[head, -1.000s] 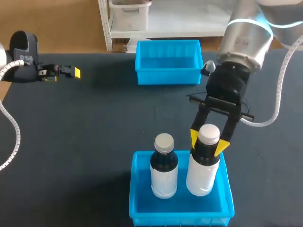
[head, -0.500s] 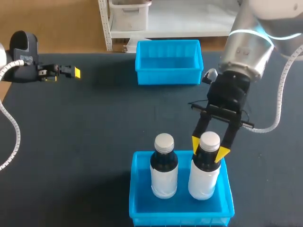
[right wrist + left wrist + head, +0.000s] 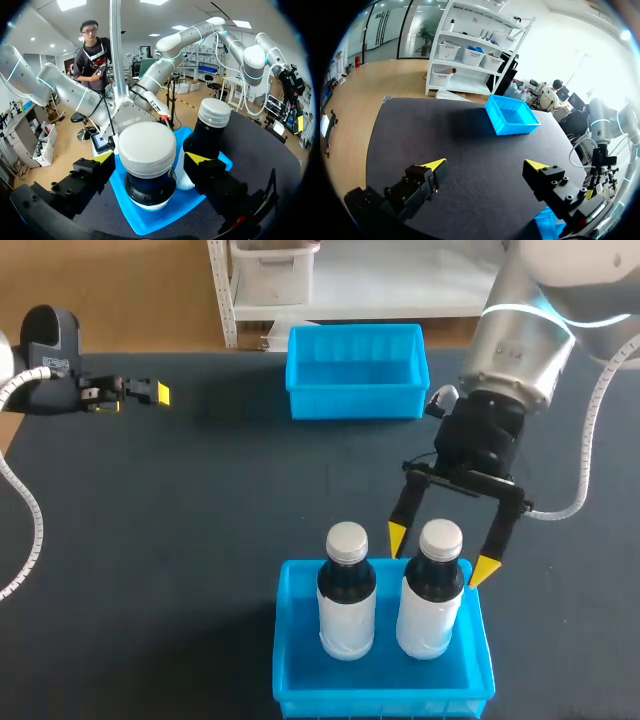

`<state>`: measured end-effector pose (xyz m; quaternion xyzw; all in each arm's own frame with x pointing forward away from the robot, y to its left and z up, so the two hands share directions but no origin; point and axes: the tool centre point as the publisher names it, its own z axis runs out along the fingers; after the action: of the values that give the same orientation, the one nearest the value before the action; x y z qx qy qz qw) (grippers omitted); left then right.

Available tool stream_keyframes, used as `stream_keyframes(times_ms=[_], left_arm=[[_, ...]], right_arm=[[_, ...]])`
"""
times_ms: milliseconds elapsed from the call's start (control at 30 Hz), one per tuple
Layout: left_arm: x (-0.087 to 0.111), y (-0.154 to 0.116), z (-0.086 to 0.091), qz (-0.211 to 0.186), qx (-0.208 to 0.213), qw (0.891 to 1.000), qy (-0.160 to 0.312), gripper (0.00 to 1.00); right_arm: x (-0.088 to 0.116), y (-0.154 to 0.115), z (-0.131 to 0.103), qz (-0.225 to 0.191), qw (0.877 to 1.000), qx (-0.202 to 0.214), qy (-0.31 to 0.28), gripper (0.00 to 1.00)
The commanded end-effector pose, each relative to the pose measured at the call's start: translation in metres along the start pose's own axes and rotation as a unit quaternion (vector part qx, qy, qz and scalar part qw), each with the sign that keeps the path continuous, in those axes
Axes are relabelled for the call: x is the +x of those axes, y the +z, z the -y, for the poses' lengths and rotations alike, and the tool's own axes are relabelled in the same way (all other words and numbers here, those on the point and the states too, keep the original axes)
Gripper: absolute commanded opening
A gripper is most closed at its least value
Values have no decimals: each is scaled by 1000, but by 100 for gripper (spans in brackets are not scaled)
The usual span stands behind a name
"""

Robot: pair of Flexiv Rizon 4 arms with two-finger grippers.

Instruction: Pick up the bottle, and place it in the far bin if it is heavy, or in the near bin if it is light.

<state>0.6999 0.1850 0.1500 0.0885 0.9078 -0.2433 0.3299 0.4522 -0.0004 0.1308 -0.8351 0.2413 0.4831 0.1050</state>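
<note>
Overhead rear view, close right-wrist view, both on near bin [image 3: 380, 703] [image 3: 150, 221]

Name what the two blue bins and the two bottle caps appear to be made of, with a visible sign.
Near bin and far bin: likely moulded plastic; uniform blue, thin walls, slight sheen. Left cap and right cap: probably plastic; matte off-white.
</note>
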Motion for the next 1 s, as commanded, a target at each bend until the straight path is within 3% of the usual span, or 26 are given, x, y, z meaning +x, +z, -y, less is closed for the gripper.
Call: stream_keyframes(times_ms=[33, 300, 533, 633, 667, 733, 767, 833, 867, 900, 967, 1000], left_arm=[[0, 0, 0, 0, 0, 1000, 0, 100], [0, 0, 0, 0, 0, 1000, 0, 100], [0, 0, 0, 0, 0, 1000, 0, 100], [0, 0, 0, 0, 0, 1000, 0, 100], [0, 0, 0, 0, 0, 1000, 0, 100], [0, 0, 0, 0, 0, 1000, 0, 100], [0, 0, 0, 0, 0, 1000, 0, 100], [0, 0, 0, 0, 0, 1000, 0, 100], [0, 0, 0, 0, 0, 1000, 0, 100], [0, 0, 0, 0, 0, 1000, 0, 100], [0, 0, 0, 0, 0, 1000, 0, 100], [0, 0, 0, 0, 0, 1000, 0, 100]], right_arm=[[4, -5, -2, -4, 1000, 2, 6, 100], [37, -49, -6, -20, 998, 35, 55, 100], [65, -100, -3, -10, 985, 120, 123, 100], [77, -119, 4, 20, 964, 193, 181, 100], [81, -124, 8, 24, 952, 223, 208, 100], [84, -134, 13, 53, 938, 252, 233, 100], [86, -138, 17, 48, 921, 284, 262, 100], [89, -144, 22, 68, 902, 312, 290, 100], [92, -147, 25, 72, 884, 337, 317, 100], [94, -150, 27, 86, 875, 346, 329, 100], [99, -155, 32, 68, 836, 394, 375, 100], [102, -158, 33, 84, 822, 402, 393, 100]])
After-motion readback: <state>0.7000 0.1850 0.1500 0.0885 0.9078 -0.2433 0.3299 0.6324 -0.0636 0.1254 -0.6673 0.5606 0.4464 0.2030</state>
